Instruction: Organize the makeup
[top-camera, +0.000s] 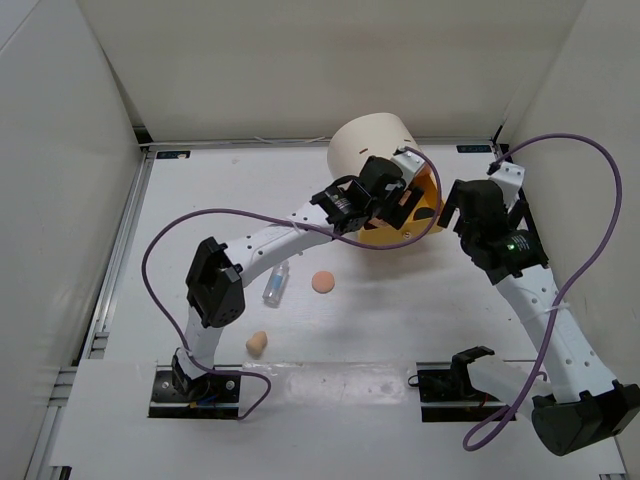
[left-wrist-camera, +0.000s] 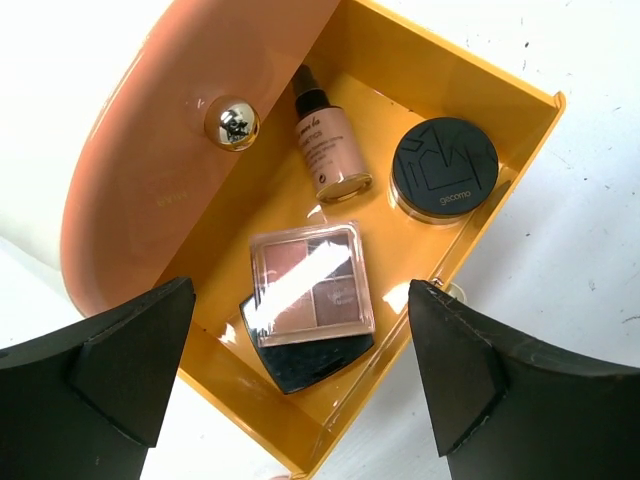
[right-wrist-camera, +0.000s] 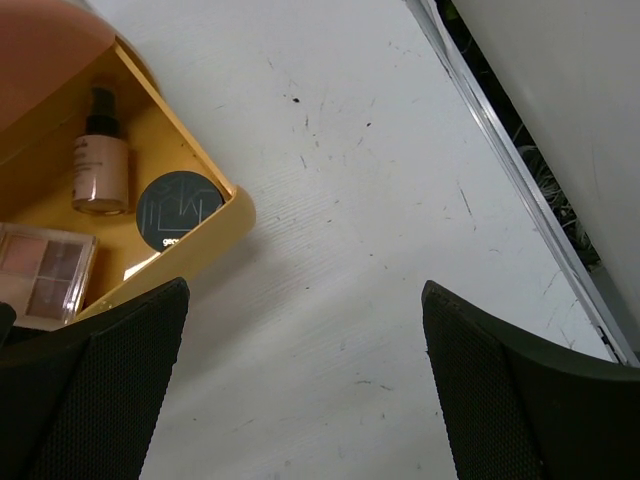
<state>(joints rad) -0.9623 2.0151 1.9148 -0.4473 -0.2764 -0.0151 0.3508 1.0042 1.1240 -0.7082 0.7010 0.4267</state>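
An orange drawer stands pulled out of the cream cylinder box. In it lie a foundation bottle, a round black compact and a square eyeshadow compact stacked on a black square compact. My left gripper hovers open and empty over the drawer. My right gripper is open and empty above bare table right of the drawer. A peach puff, a clear little bottle and a beige egg sponge lie on the table.
The drawer front with its gold knob faces the front of the table. White walls enclose the table; a metal rail runs along the right edge. Purple cables loop over both arms.
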